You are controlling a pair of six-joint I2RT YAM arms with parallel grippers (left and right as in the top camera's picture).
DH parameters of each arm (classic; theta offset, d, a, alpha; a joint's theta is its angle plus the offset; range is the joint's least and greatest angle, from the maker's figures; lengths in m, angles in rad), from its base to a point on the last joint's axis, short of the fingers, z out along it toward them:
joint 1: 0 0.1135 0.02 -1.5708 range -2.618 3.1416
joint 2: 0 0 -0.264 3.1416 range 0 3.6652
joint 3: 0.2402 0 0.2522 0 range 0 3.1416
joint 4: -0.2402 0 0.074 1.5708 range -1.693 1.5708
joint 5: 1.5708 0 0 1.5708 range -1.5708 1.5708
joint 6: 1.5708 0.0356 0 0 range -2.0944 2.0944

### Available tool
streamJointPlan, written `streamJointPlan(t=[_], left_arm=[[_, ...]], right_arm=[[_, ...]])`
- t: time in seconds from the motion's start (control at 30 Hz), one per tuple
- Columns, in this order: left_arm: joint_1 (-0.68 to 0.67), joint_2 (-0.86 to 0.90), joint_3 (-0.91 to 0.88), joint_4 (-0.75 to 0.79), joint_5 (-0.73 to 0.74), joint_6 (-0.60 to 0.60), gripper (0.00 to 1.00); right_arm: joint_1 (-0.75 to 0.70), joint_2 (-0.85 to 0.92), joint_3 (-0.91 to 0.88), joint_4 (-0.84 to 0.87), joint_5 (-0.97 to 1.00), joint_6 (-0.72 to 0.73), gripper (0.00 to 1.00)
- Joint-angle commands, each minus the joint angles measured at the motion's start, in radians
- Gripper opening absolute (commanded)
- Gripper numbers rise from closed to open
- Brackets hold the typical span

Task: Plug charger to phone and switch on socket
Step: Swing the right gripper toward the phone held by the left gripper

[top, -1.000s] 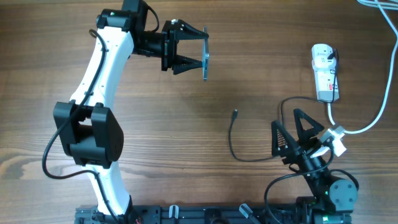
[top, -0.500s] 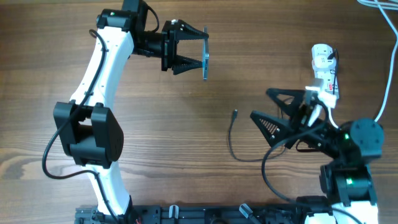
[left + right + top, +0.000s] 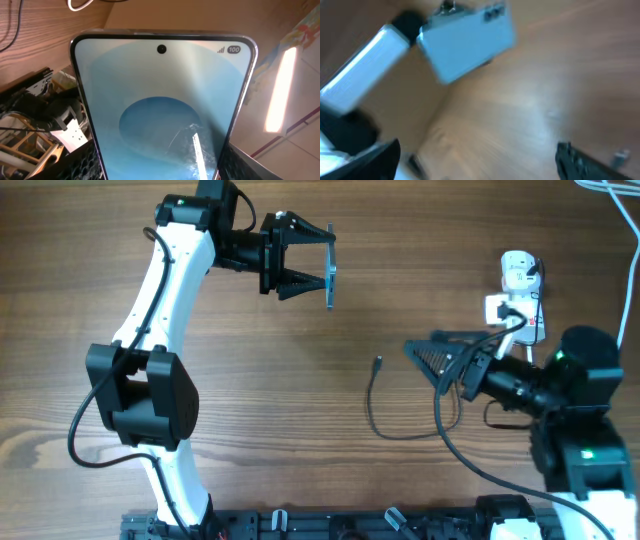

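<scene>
We are clamping the phone (image 3: 160,115) on edge in our left pincer (image 3: 322,264), over the far middle of the surface (image 3: 450,240). Our right pincer (image 3: 425,367) is hanging spread and empty beside the charger (image 3: 378,364), which is lying toward the near right. The socket (image 3: 520,300) is sitting by the right edge. We are judging the cable light and floppy, so the stiff plug end is offering the best hold.

I have the phone (image 3: 330,277) in the left gripper (image 3: 316,266) at the left, the charger (image 3: 378,364) mid-table, and the right gripper (image 3: 426,364) between it and the socket (image 3: 522,305).
</scene>
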Motion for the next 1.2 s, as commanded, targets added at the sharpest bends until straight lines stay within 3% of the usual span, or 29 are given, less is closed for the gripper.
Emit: streamJointPlan(t=[0.0, 0.1, 0.27, 0.37, 0.47, 0.57, 0.67, 0.93, 1.17], left_arm=[[0.005, -0.032, 0.025, 0.0, 0.055, -0.006, 0.7], [0.005, -0.032, 0.025, 0.0, 0.055, -0.006, 0.7], [0.005, -0.032, 0.025, 0.0, 0.056, -0.006, 0.7], [0.005, -0.032, 0.025, 0.0, 0.056, -0.006, 0.7], [0.005, -0.032, 0.025, 0.0, 0.055, -0.006, 0.7], [0.005, -0.032, 0.025, 0.0, 0.055, -0.006, 0.7], [0.005, -0.032, 0.025, 0.0, 0.055, -0.006, 0.7], [0.005, -0.032, 0.025, 0.0, 0.056, -0.006, 0.7], [0.005, -0.032, 0.025, 0.0, 0.055, -0.006, 0.7]], right_arm=[[-0.001, 0.055, 0.207, -0.261, 0.428, -0.2, 1.0], [-0.001, 0.1, 0.296, -0.386, 0.422, -0.261, 1.0], [0.0, 0.107, 0.294, -0.373, 0.333, -0.072, 0.99], [0.015, 0.117, 0.296, -0.368, 0.286, -0.104, 0.99], [0.076, 0.152, 0.331, -0.456, 0.421, -0.117, 1.0], [0.163, 0.245, 0.445, -0.603, 0.637, -0.101, 1.0], [0.257, 0.371, 0.586, -0.716, 0.718, -0.097, 0.99], [0.533, 0.513, 0.789, -0.746, 0.897, -0.015, 0.98], [0.739, 0.555, 0.835, -0.592, 1.019, 0.019, 0.85]])
